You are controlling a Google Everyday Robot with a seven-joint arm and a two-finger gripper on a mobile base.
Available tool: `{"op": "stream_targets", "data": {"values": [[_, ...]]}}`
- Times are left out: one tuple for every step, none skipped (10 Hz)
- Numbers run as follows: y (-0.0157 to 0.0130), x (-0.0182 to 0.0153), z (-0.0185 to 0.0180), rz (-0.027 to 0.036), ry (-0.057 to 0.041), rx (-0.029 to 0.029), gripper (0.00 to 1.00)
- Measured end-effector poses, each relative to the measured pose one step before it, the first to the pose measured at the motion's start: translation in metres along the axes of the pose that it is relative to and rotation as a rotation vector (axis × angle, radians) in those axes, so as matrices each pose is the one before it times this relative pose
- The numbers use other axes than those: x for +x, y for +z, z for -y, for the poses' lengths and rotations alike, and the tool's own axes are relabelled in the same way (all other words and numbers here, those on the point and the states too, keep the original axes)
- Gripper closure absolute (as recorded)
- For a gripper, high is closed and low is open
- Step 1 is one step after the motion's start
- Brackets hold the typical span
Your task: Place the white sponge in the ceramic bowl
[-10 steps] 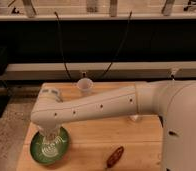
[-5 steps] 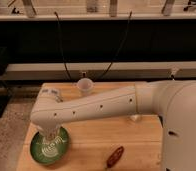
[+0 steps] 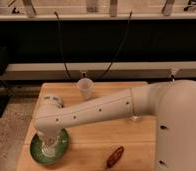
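Gripper (image 3: 51, 141) over ceramic bowl (image 3: 37, 151) (table (image 3: 98, 146) corner); cup (image 3: 84, 88) behind.

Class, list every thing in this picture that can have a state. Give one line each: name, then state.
gripper: over the bowl
bowl: upright on the table, under the gripper
sponge: not visible, so cannot tell whether it lies in the bowl
cup: upright near the table's far edge, apart from the bowl
brown object: lying on the table's near edge, nothing touching it
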Motion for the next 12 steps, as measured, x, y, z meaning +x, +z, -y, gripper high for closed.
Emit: {"op": "stream_targets", "data": {"values": [[0.00677,-0.00253,-0.00038,0.00784,0.00442,0.00682,1.0],[0.00833,-0.00241,-0.00074,0.01445,0.00556,0.00773,1.0],[0.00812,-0.00091,-0.00195,0.01183,0.00495,0.0068,1.0],[0.00605,-0.00109,-0.00071,0.01133,0.00205,0.00663,1.0],[0.00549,-0.00091,-0.00143,0.01173,0.00265,0.00452,1.0],[0.00578,-0.00106,-0.00144,0.01293,0.00338,0.00354,1.0],[0.0048,-0.00082,-0.00094,0.01015,0.00142,0.00243,1.0],[0.00424,-0.00057,-0.00097,0.00754,0.00026,0.00155,1.0],[0.00271,-0.00038,0.00006,0.00457,-0.00235,0.00111,1.0],[0.00317,-0.00038,0.0003,0.0051,-0.00511,0.00251,0.97],[0.00208,-0.0007,0.00132,0.00299,-0.00781,0.00378,0.86],[0.00165,-0.00099,0.00102,0.00101,-0.00505,0.00181,0.77]]}}
